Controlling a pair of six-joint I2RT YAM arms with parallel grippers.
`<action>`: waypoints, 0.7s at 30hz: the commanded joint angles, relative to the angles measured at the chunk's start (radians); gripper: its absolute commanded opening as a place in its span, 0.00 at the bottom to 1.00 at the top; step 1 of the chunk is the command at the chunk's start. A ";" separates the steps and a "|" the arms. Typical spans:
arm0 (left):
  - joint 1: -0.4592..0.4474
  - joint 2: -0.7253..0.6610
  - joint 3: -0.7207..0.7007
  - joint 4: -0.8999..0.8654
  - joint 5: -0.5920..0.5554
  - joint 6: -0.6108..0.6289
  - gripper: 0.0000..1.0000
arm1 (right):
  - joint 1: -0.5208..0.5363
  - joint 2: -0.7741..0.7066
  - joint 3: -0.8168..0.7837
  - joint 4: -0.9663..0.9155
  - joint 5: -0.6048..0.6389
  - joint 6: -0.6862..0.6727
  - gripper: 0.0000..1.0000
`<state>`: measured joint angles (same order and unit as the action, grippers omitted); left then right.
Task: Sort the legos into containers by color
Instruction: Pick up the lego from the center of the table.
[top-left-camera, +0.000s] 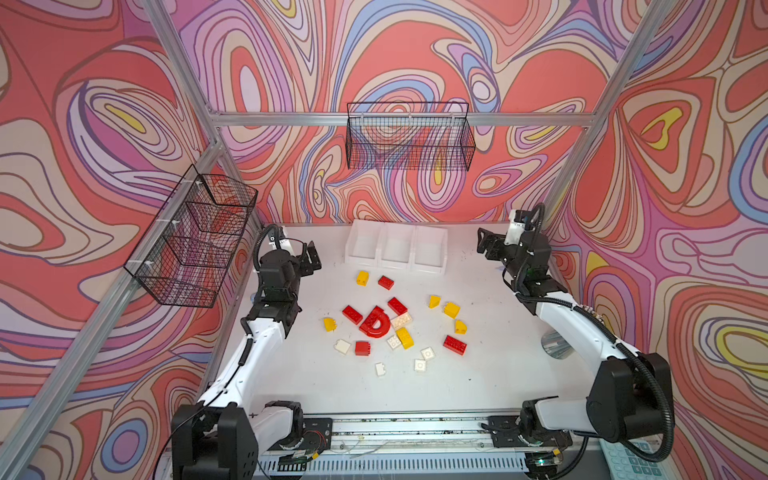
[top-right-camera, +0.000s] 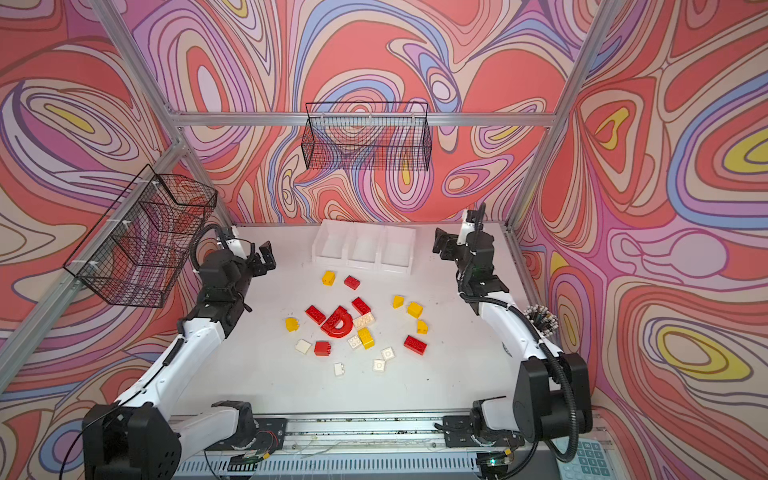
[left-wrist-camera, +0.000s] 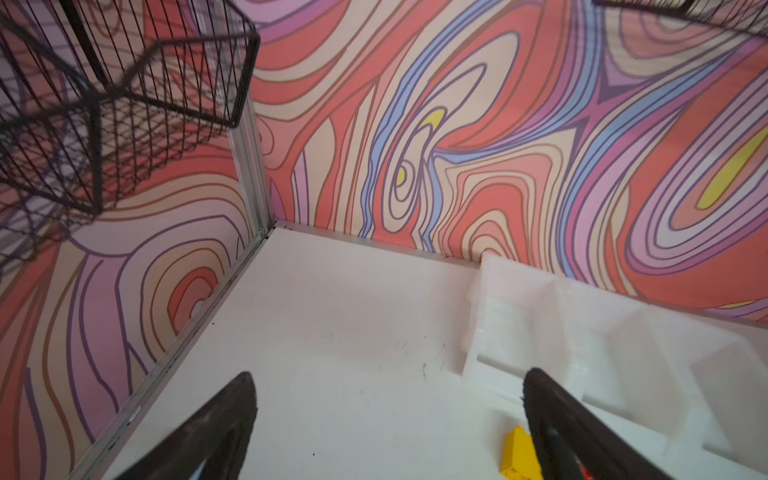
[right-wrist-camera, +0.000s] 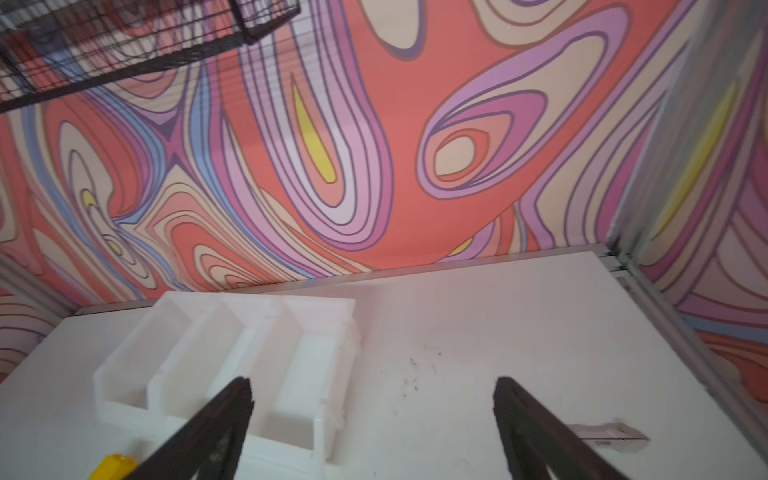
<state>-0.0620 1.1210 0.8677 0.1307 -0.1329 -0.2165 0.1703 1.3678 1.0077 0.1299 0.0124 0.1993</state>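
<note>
Setting: a white bench (top-left-camera: 490, 374) inside a cell with swirl-printed walls. Black wire baskets (top-left-camera: 409, 137) hang on the far and left walls. Three white bins (top-left-camera: 397, 249) stand joined in a row at the far middle of the bench. No brick shows in any of them, so by my reading no piece is sorted yet.

The bricks (top-left-camera: 397, 305) all lie loose on the bench in one scatter, on the near side of the bins. The red arch piece (top-left-camera: 376, 323) is in the middle. The white pieces (top-left-camera: 419, 365) lie mostly toward the near edge, and three yellow pieces (top-left-camera: 451, 309) lie to the right.

The left jaws are spread wide with nothing between them, raised at the far left and aimed at the far wall. The right jaws are likewise wide apart and empty, at the far right, level with the bins.

Relation that matters: a yellow brick (top-left-camera: 362, 277) and a red brick (top-left-camera: 385, 282) beside it lie just in front of the left-hand bin, to the right of and below the left jaws. In the left wrist view the yellow brick (left-wrist-camera: 517, 455) shows right by the inner edge of one jaw. The left arm (top-left-camera: 262, 336) is clearly nearer; the right arm (top-left-camera: 569, 324) is well apart.

The yellow brick is stubby, with no clear long axis. The red brick runs roughly left to right.

Likely first pick: the left arm drops and shifts right. The three yellow pieces suit the right arm better.
</note>
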 joint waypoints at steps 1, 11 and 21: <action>-0.032 -0.070 0.066 -0.289 0.052 -0.101 1.00 | 0.116 0.016 0.073 -0.237 -0.008 -0.032 0.92; -0.152 -0.109 0.117 -0.617 0.162 -0.106 1.00 | 0.286 0.116 0.116 -0.486 -0.040 -0.097 0.87; -0.246 -0.088 0.158 -0.721 0.147 -0.043 1.00 | 0.344 0.291 0.101 -0.559 0.057 -0.042 0.76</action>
<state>-0.3065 1.0306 0.9936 -0.5274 0.0044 -0.2798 0.5014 1.6169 1.1179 -0.3840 0.0288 0.1368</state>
